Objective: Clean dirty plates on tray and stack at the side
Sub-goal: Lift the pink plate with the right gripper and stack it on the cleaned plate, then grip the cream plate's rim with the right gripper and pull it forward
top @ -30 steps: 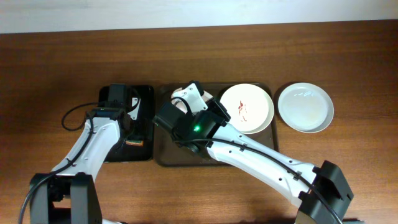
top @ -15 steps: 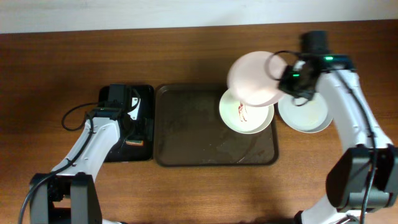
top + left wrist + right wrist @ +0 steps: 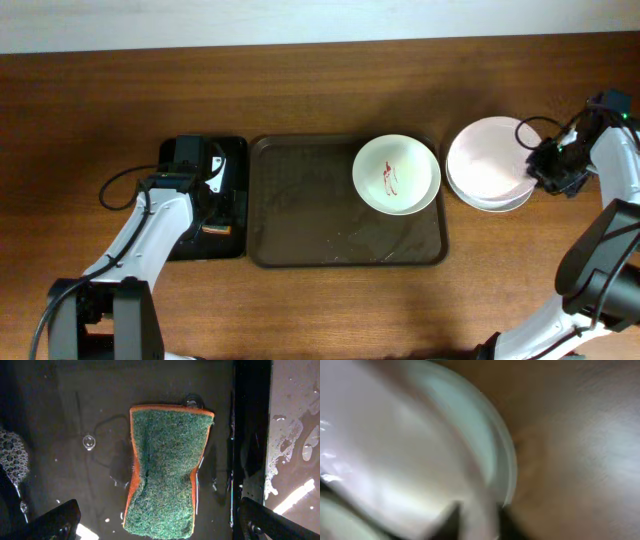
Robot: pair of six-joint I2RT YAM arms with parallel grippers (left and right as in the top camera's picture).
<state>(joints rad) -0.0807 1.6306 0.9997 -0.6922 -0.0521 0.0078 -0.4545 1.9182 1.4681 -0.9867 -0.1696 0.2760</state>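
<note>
Right gripper (image 3: 552, 168) sat at rim of top plate (image 3: 485, 160), far right — jaws blurred, couldn't tell, left gripper (image 3: 159, 505) gaped wide over sponge (image 3: 165, 465), smeared plate (image 3: 415, 185) on tray (image 3: 300, 200)

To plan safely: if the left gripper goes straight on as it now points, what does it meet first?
Probably the green sponge with orange edge, lying in the wet black tray below the left gripper.

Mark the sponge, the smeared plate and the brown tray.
sponge (image 3: 165, 470), left wrist view, green top face
smeared plate (image 3: 398, 172), overhead view, its centre
brown tray (image 3: 300, 215), overhead view, bare left floor
</note>
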